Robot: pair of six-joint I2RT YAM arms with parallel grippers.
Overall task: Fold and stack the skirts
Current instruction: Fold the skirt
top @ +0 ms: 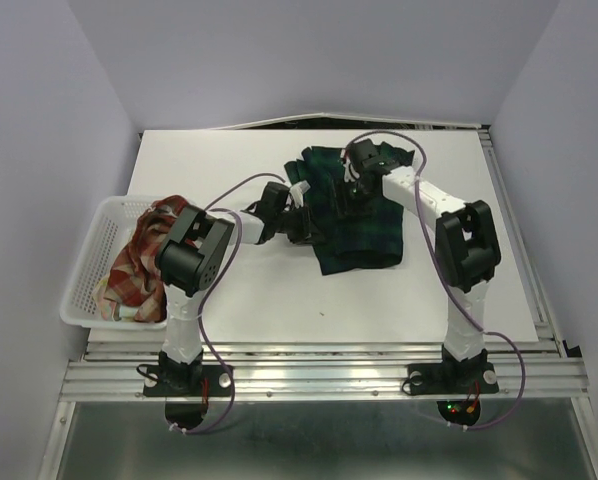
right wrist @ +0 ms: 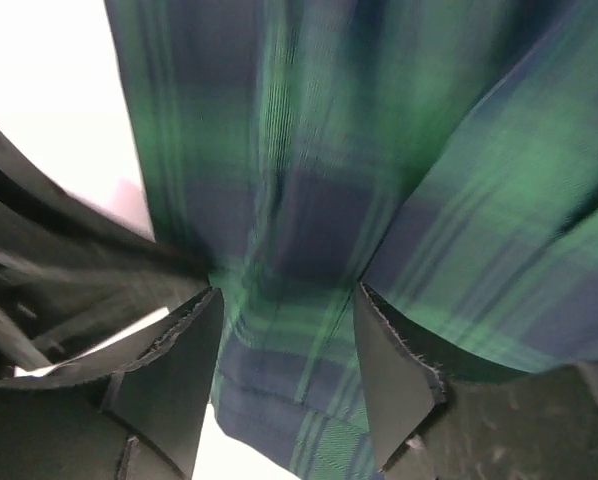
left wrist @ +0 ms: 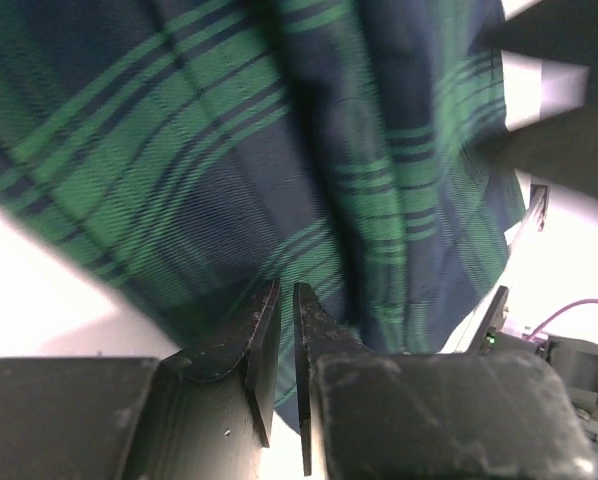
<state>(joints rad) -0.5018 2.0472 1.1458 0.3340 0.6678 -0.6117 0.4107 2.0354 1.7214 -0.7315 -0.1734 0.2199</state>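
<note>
The dark green-navy plaid skirt [top: 364,235] lies rumpled on the white table, right of centre. My right gripper [top: 351,195] hangs over its upper middle. In the right wrist view that gripper [right wrist: 284,290] is open, its jaws set wide apart above the plaid skirt [right wrist: 379,150]. My left gripper [top: 307,228] is at the skirt's left edge. Its jaws [left wrist: 286,288] stand almost together with a thin slit, and the skirt [left wrist: 179,150] lies just beyond the tips. Whether they pinch cloth I cannot tell. The red-and-cream plaid skirt [top: 134,270] sits in the basket.
A white mesh basket [top: 84,270] stands at the table's left edge, beside the left arm. The table [top: 279,300] ends near the arm bases, and walls close in on the left, right and back.
</note>
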